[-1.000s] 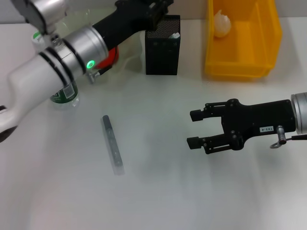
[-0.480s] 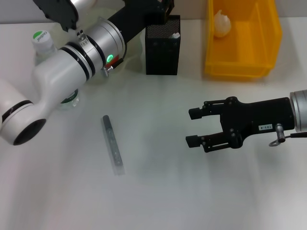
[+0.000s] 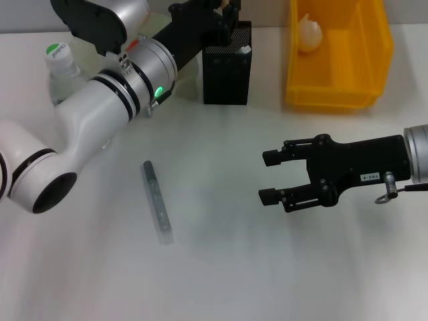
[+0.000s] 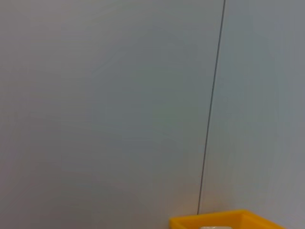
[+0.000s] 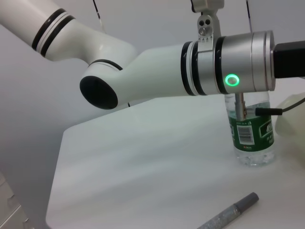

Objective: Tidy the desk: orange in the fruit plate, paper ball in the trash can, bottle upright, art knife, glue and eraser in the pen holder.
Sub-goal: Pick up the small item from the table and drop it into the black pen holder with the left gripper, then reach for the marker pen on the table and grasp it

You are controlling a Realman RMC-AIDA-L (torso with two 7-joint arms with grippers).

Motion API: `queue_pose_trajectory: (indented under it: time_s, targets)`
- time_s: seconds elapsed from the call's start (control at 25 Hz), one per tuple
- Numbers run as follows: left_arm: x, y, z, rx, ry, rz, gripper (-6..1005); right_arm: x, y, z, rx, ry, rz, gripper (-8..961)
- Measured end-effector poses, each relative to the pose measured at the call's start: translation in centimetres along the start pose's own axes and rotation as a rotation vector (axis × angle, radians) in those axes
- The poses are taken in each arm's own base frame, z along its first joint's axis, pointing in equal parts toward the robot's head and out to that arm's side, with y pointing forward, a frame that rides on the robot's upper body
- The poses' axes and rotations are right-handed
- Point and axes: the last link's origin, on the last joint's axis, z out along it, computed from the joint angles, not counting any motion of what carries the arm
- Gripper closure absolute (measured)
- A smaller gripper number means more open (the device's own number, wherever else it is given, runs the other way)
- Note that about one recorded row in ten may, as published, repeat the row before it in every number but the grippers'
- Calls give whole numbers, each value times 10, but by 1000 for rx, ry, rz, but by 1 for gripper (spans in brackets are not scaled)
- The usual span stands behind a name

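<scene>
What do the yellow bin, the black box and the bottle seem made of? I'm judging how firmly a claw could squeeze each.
The bin looks like glossy moulded plastic: uniform bright yellow, smooth walls. The black box looks like metal mesh, with fine perforations, probably rigid. The bottle looks like thin clear plastic: see-through body, printed green label, so likely squashable.

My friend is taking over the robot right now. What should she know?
Left pincer: up over the pen holder; whether it holds anything is hidden.
Right pincer: open, empty, over the desk.
Done: paper ball in the trash can; bottle upright.
Left: grey knife lies on the desk, needs to go in the holder.
Orange, plate, glue, eraser: hidden behind the left arm or not visible, so check them.
</scene>
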Motion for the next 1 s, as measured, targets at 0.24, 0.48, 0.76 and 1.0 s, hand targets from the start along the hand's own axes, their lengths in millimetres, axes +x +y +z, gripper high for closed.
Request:
queue_pose_trajectory:
  time_s: [0.24,0.48,0.76,1.0]
  targets:
    - [-3,7,2,-10,-15,12,720,1,1,-1,1,0,3,178]
    - [-6,7,0,-3,-17,-5,718,3,1,-1,0,0,7,178]
    - [-8,8,-3,-6,-11,-12,665,3,2,-1,-2,1,9,178]
    - [-9,9,-4,-9,-11,-14,499,3,2,0,-3,4,7,178]
